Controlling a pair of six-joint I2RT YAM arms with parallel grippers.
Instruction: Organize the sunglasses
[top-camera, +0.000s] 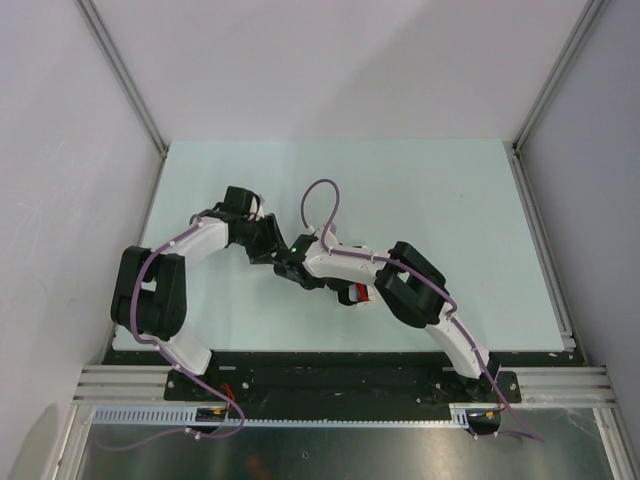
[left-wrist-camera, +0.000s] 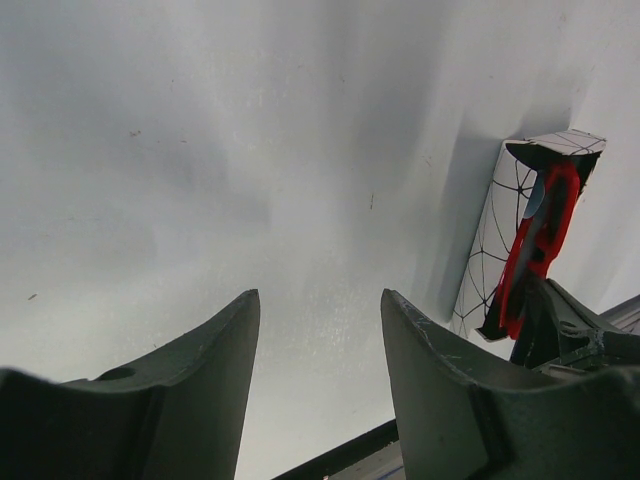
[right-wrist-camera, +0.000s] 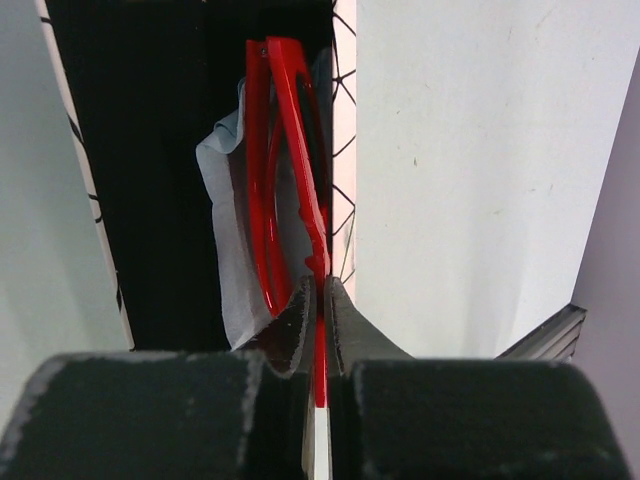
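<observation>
The sunglasses (right-wrist-camera: 285, 150), red-framed, hang upright in the mouth of the open white patterned case (right-wrist-camera: 344, 150), against its black lining. My right gripper (right-wrist-camera: 321, 285) is shut on a thin red part of their frame. A pale cloth (right-wrist-camera: 225, 250) lies inside the case beside them. In the left wrist view the case (left-wrist-camera: 495, 230) stands at the right with the sunglasses (left-wrist-camera: 540, 235) sticking out of it. My left gripper (left-wrist-camera: 320, 295) is open and holds nothing, above bare table to the left of the case. From above, only a bit of the sunglasses (top-camera: 364, 296) shows under the right arm.
Both arms meet over the near middle of the pale green table (top-camera: 450, 200). The right arm's forearm (top-camera: 340, 262) crosses just in front of the left gripper (top-camera: 268, 240). The table's black front edge (left-wrist-camera: 340, 450) runs well away from the left fingers.
</observation>
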